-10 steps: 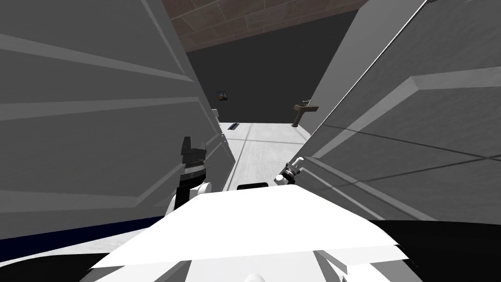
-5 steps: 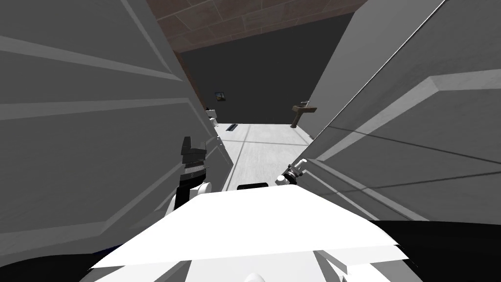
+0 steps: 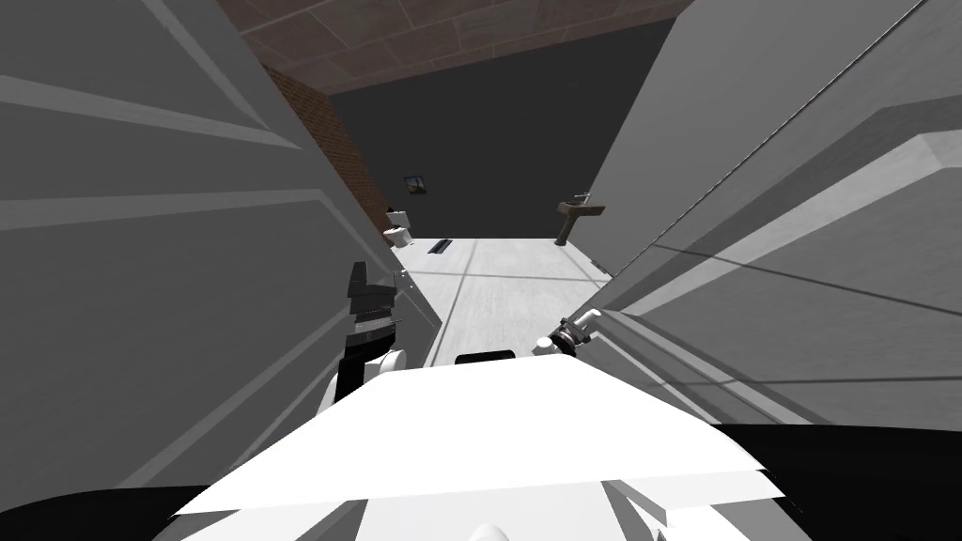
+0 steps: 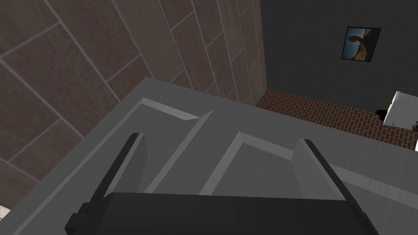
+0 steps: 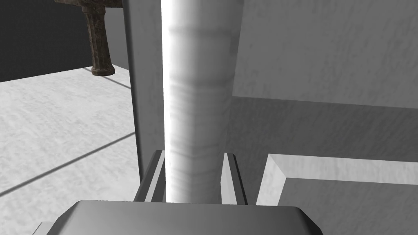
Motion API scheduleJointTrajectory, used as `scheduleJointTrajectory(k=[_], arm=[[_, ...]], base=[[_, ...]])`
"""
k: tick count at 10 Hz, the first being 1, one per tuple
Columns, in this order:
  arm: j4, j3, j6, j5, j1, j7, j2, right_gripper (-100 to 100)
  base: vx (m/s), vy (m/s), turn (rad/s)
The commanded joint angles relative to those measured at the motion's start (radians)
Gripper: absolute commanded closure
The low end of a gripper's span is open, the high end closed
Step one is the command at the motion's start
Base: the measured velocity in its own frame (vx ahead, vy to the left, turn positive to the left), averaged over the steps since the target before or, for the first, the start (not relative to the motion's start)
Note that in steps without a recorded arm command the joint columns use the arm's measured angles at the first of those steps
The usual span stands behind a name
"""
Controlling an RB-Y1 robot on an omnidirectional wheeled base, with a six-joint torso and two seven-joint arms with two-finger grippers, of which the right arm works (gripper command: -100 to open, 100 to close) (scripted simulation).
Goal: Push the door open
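Note:
A grey panelled door leaf stands at my right, with a white cylindrical handle at its near edge. My right gripper is shut on that handle, and its fingers press the handle's sides. The door panel lies just beyond. A second grey panelled leaf stands at my left. My left gripper is held up close to it. The left gripper is open, with the leaf's raised panels showing between its fingers.
Between the leaves lies a pale floor that runs to a dark back wall. A brown pedestal sink stands at the right, and a white toilet by a brick wall at the left. A floor vent lies beyond.
The gap between the leaves has widened. The left leaf's edge has swung away to the left, uncovering the brick wall and toilet. The handle and my right gripper have shifted slightly right.

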Motion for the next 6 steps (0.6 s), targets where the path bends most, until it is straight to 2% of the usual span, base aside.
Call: scheduleJointTrajectory(k=[1,2,3,4,6], arm=[[-0.005,-0.018,-0.009,-0.014,0.001,0.005,-0.007,100],[-0.005,-0.028,-0.013,-0.023,0.003,0.006,-0.006,100],[-0.001,-0.020,-0.008,-0.017,0.002,0.003,-0.004,100],[0.000,-0.036,-0.016,-0.033,0.005,0.006,-0.011,100],[0.001,-0.053,-0.023,-0.049,0.008,0.010,-0.016,100]], base=[[0.167,-0.079,-0.050],[0.165,-0.080,-0.052],[0.073,-0.044,-0.021],[0.116,-0.065,-0.042],[0.174,-0.123,-0.042]])
